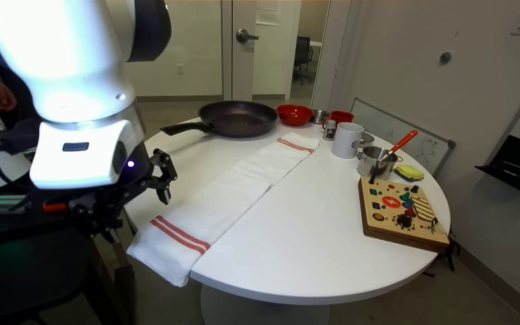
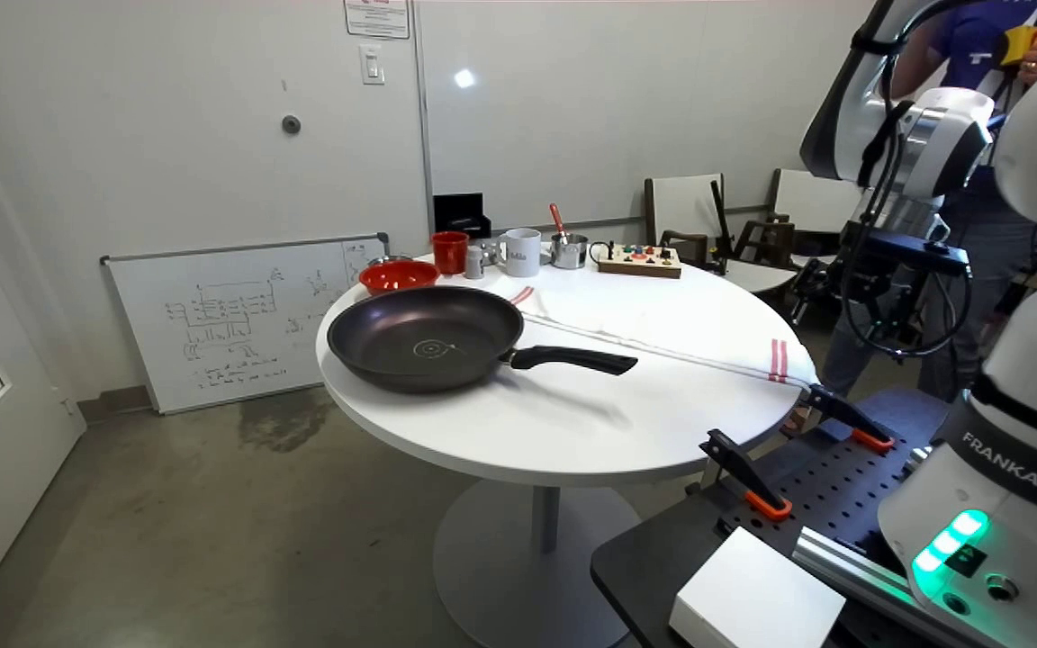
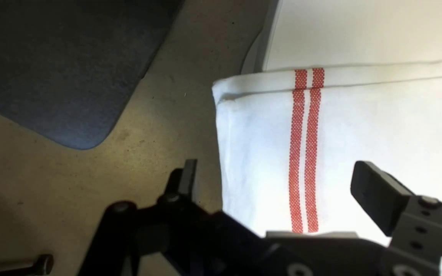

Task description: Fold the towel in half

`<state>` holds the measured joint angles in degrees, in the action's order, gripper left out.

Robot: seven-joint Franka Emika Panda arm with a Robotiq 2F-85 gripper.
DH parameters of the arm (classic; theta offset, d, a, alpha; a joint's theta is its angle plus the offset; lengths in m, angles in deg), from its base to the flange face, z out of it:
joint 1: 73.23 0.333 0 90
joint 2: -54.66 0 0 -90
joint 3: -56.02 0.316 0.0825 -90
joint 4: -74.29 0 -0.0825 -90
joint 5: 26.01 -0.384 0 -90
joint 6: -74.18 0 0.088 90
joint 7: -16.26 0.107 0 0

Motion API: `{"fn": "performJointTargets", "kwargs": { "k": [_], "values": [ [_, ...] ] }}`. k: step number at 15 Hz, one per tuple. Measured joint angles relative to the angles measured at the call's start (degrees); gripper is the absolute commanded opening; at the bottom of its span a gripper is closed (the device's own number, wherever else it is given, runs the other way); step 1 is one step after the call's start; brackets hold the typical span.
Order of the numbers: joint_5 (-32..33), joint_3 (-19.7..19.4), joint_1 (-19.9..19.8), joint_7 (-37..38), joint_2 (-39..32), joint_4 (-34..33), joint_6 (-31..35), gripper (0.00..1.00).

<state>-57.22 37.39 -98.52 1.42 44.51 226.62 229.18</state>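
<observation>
The towel (image 1: 230, 201) is a long white strip lying across the round table, with red double stripes near both short ends. It also shows in an exterior view (image 2: 662, 331). Its near striped end juts past the table edge. In the wrist view, the towel (image 3: 259, 134) shows two layered long edges. My gripper (image 1: 138, 215) is open and empty, above and beside that near end. In the wrist view the gripper (image 3: 276, 166) has one finger beyond the towel's short edge and the other over the white cloth, with the stripes between them. No contact shows.
A frying pan (image 1: 239, 119) stands beside the towel's far part, handle toward the robot. A red bowl (image 1: 294, 115), white mug (image 1: 347, 141), steel pot (image 1: 370, 163) and wooden board (image 1: 400, 214) line the far side. Clamps (image 2: 748, 477) sit between robot base and table.
</observation>
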Motion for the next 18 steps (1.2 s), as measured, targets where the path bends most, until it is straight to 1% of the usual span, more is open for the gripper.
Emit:
{"fn": "performJointTargets", "kwargs": {
  "k": [14, 18],
  "values": [
    [-0.05, -0.01, 0.00, -0.12, -0.09, 0.70, -0.44, 1.00],
    [-3.55, 0.69, -0.05, -3.25, -0.09, 0.70, 0.06, 1.00]
  ]
}}
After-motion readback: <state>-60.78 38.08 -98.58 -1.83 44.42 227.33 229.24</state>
